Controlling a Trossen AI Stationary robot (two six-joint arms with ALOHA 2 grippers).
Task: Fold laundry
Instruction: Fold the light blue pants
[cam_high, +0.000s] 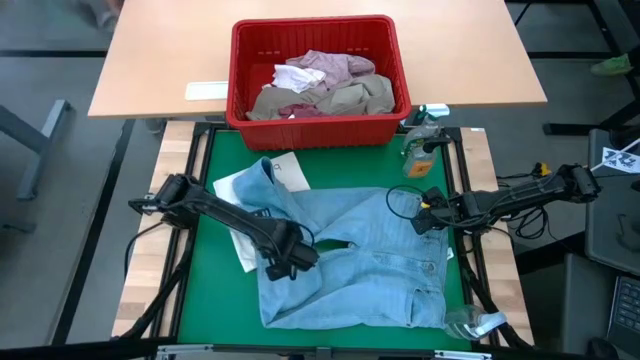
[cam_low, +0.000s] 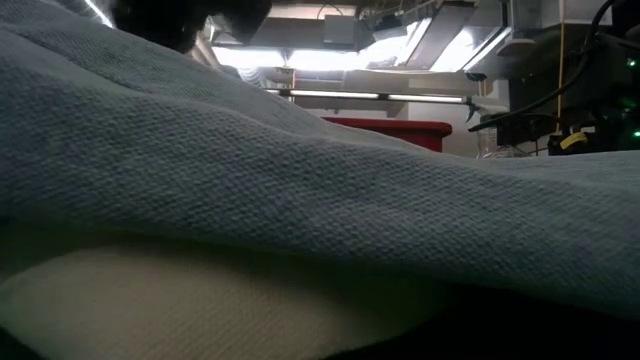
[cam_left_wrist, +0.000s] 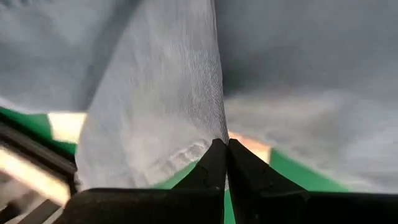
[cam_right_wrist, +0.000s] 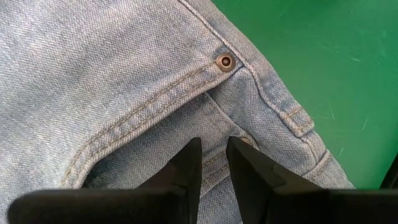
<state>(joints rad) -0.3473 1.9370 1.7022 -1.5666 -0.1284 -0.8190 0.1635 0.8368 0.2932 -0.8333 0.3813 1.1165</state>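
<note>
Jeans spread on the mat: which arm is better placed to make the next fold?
Probably left. Its hand is shut on a jeans edge; the right hand hovers slightly open above the pocket, gripping nothing.

The 2 arms are matte black jointed links trailing thin black cables, the right arm (cam_high: 520, 200) showing small yellow marks, each ending in tapered black jaws.

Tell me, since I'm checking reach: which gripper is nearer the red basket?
Right. The right gripper sits at the jeans' right edge, just below the basket's right corner. The left gripper is farther down the mat, at the jeans' left side.
</note>
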